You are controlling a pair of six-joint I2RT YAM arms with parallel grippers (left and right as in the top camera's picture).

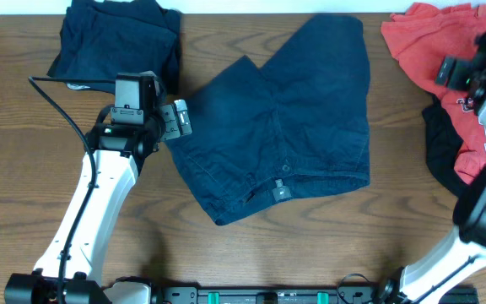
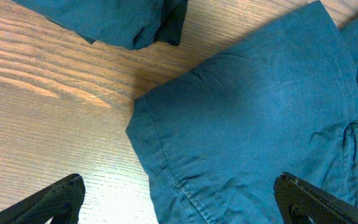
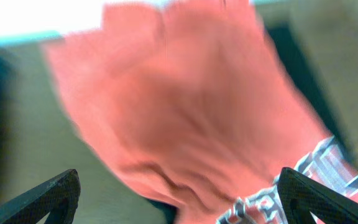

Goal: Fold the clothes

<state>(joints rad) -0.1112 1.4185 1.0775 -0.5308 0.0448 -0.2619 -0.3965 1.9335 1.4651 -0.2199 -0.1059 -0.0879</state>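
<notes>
- Left end effector (image 1: 178, 119), jaws spread wide and holding nothing, sits at the left leg hem of the navy shorts (image 1: 294, 118).
- The shorts lie flat in the middle of the surface (image 1: 24, 186), waistband toward the near edge.
- Right end effector (image 1: 479, 63), jaws also wide and holding nothing, hangs over the coral-red T-shirt (image 1: 429, 38) at the far right corner.
- A black garment (image 1: 441, 143) lies against the T-shirt by the right edge.
- The other navy pieces (image 1: 116, 38) sit at the far left corner.

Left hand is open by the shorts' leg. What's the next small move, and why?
Probably lower the left hand onto the leg hem corner of the navy shorts and close on it. The shorts lie spread flat and unfolded, the hand is open right at that hem, and it holds nothing, so gripping the hem looks like the step before any fold.
</notes>
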